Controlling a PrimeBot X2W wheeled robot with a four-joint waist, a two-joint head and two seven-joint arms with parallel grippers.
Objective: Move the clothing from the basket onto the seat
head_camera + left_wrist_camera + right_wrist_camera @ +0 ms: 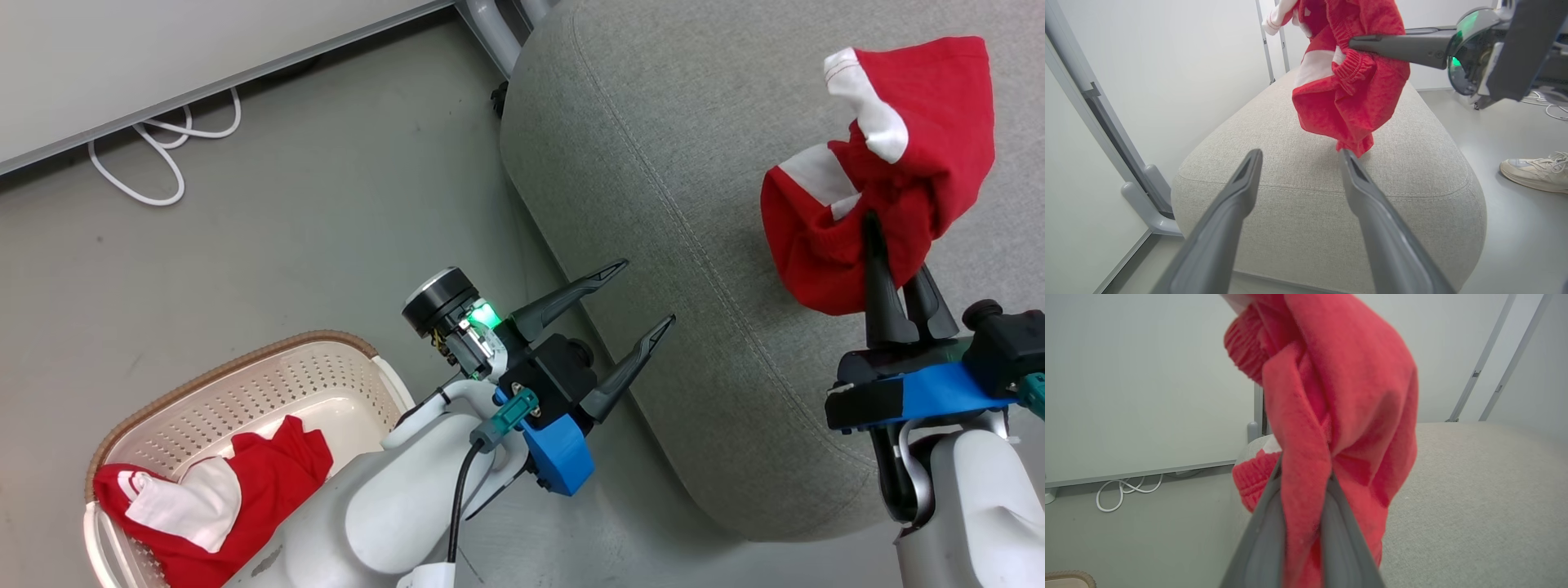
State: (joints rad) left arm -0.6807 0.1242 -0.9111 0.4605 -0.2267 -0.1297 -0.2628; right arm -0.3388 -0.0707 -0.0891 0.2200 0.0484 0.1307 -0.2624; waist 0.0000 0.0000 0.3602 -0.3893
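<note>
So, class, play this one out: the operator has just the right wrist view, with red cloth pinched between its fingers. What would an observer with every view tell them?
Observer: Besides the held garment, a second garment lies in the basket.
Operator: Is the other arm free?
Observer: Yes, the left gripper is open and holds nothing, near the edge of the seat.
Operator: Anyone around?
Observer: A person's shoe is on the floor beside the seat.
</note>
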